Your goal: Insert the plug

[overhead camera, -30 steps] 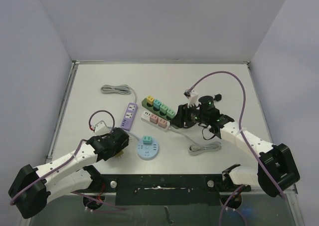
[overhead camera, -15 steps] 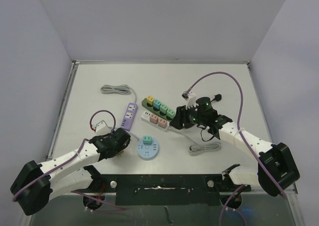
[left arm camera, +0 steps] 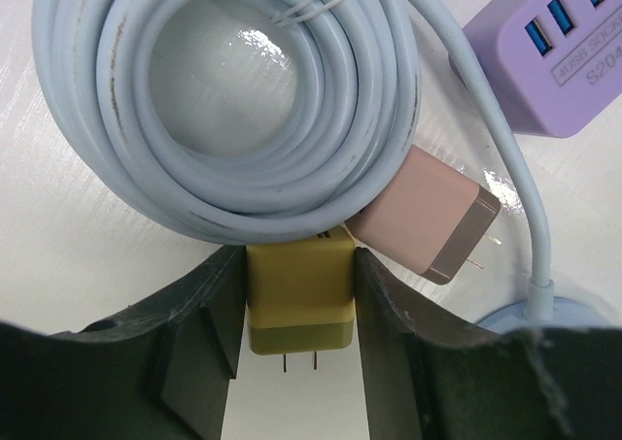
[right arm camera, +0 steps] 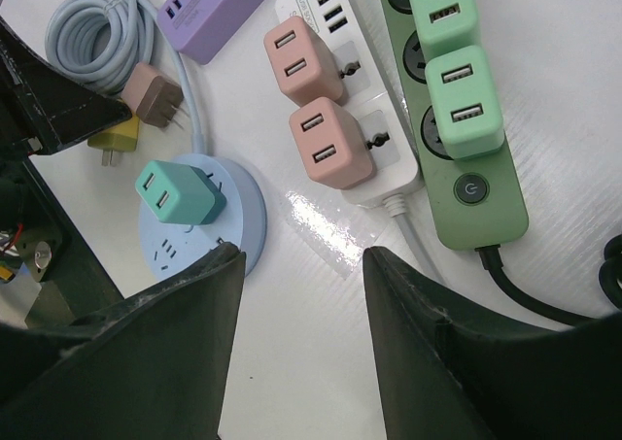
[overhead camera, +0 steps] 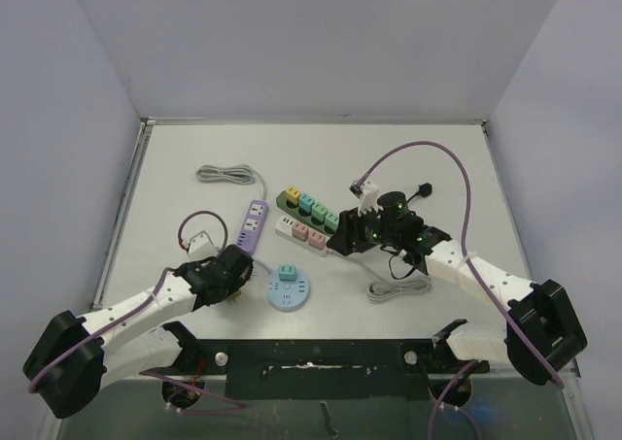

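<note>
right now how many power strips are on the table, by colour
purple strip: 1
white strip: 1
green strip: 1
round blue strip: 1
total: 4

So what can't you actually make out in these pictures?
Top view: the left hand covers the yellow plug.
Left wrist view: the coiled cable hides the plug's far end; whether the hand squeezes it is too close to tell.
Right wrist view: the top edge cuts off the green power strip; the right hand hides part of the round blue socket hub.
</note>
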`<state>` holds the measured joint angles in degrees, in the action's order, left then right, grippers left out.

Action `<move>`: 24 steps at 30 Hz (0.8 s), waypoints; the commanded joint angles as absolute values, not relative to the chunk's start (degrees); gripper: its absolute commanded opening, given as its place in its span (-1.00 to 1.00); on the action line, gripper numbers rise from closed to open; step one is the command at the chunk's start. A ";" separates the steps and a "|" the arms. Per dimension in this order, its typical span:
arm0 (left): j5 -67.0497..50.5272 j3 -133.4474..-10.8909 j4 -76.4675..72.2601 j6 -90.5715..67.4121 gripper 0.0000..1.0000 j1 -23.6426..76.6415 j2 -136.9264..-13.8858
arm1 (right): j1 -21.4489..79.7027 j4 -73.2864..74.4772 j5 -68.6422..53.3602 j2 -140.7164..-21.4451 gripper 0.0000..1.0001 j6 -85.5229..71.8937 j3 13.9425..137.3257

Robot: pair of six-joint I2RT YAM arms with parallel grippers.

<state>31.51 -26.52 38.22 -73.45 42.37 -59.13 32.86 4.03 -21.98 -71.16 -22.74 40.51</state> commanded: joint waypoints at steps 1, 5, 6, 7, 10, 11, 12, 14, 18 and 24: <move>31.87 -29.07 37.84 -70.30 -0.31 41.50 -57.63 | 34.34 1.50 -20.37 -68.12 0.06 -22.08 43.05; 32.14 -33.56 39.71 -67.97 -0.35 41.35 -54.45 | 36.54 -2.23 -19.54 -67.25 0.09 -23.66 41.94; 32.16 -34.89 40.30 -67.47 -0.35 41.31 -53.54 | 37.34 -4.11 -19.40 -67.24 0.10 -24.28 41.47; 32.21 -36.29 40.64 -67.03 -0.35 41.31 -52.66 | 38.23 -5.54 -19.07 -67.30 0.10 -24.79 41.15; 32.22 -40.30 39.97 -65.55 -0.35 41.22 -50.38 | 41.35 -10.33 -17.48 -67.90 0.13 -26.36 40.78; 31.95 -41.38 38.77 -64.69 -0.35 41.22 -49.64 | 42.47 -12.07 -16.97 -68.32 0.14 -27.04 40.85; 31.60 -42.41 37.21 -63.51 -0.35 41.14 -49.11 | 43.52 -13.73 -16.17 -68.82 0.15 -27.59 41.05; 30.73 -44.19 33.33 -61.71 -0.35 41.06 -48.26 | 45.61 -16.56 -14.48 -69.98 0.16 -28.88 41.97; 28.14 -47.59 25.87 -59.64 -0.35 40.97 -48.97 | 48.62 -21.24 -11.00 -73.03 0.18 -31.66 44.68; 24.09 -49.49 18.65 -58.56 -0.36 40.89 -51.71 | 49.22 -27.90 -10.10 -76.72 0.18 -37.47 46.45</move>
<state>27.27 -46.78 27.77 -60.69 41.28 -50.65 48.97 -18.02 -12.93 -75.75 -32.77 43.31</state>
